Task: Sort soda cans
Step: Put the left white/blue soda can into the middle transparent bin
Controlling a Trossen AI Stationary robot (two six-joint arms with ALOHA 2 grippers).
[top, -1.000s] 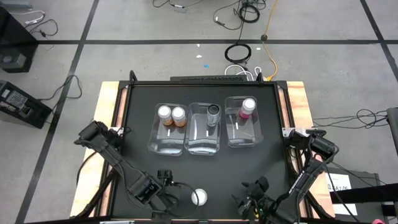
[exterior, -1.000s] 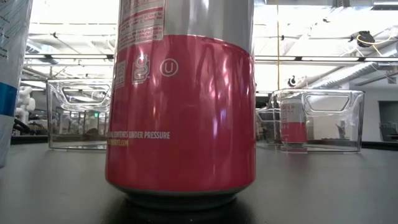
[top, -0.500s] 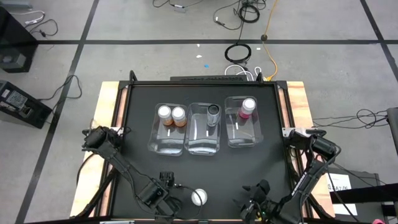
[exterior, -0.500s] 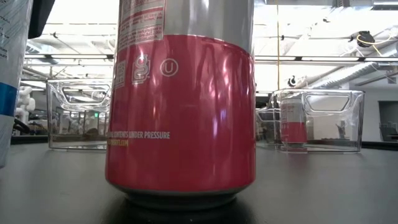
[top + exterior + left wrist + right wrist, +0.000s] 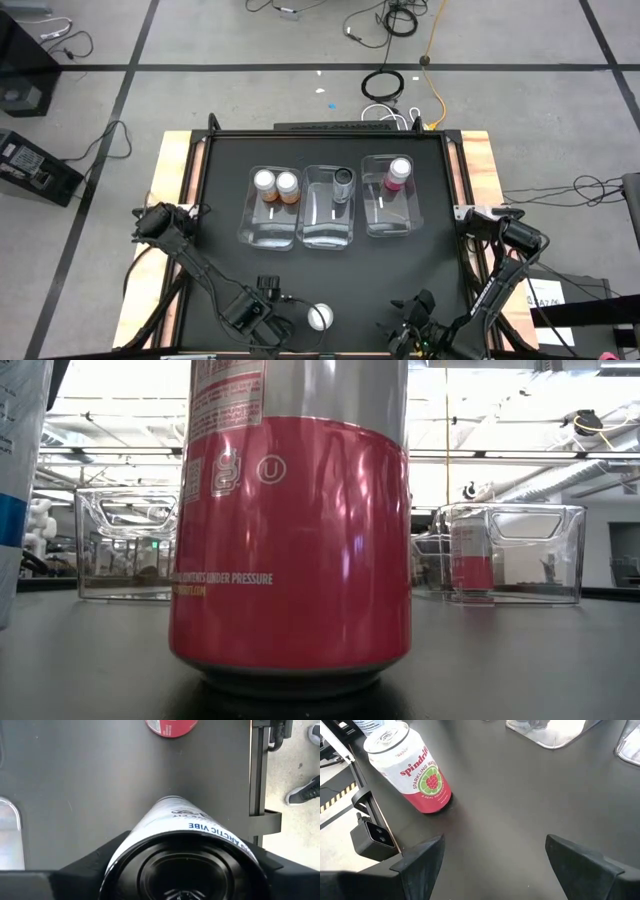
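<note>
A white can with blue lettering and a dark end sits between my left gripper's fingers near the table's near edge. In the high view my left gripper hides it. In the low view the can shows at the left edge. A pink can stands upright on its base just right of it. My right gripper is open, right of the pink can and clear of it. Two orange cans, one dark can and one pink can stand in bins. My left gripper has the white can's body pinched between its two fingers, one on each side, near the dark end that faces the wrist camera. The fingers come from above. Whether the can's lower end rests on the table, I cannot tell.
Three clear bins stand side by side mid-table: left, middle, right. Dark tabletop lies open around them and between the bins and the near edge. The table's near rail runs beside the pink can.
My left arm has swung slightly, and its gripper has shifted a little toward the near edge and the pink can. A dark part of the arm has come into the low view's top left corner. The cans stand as before.
</note>
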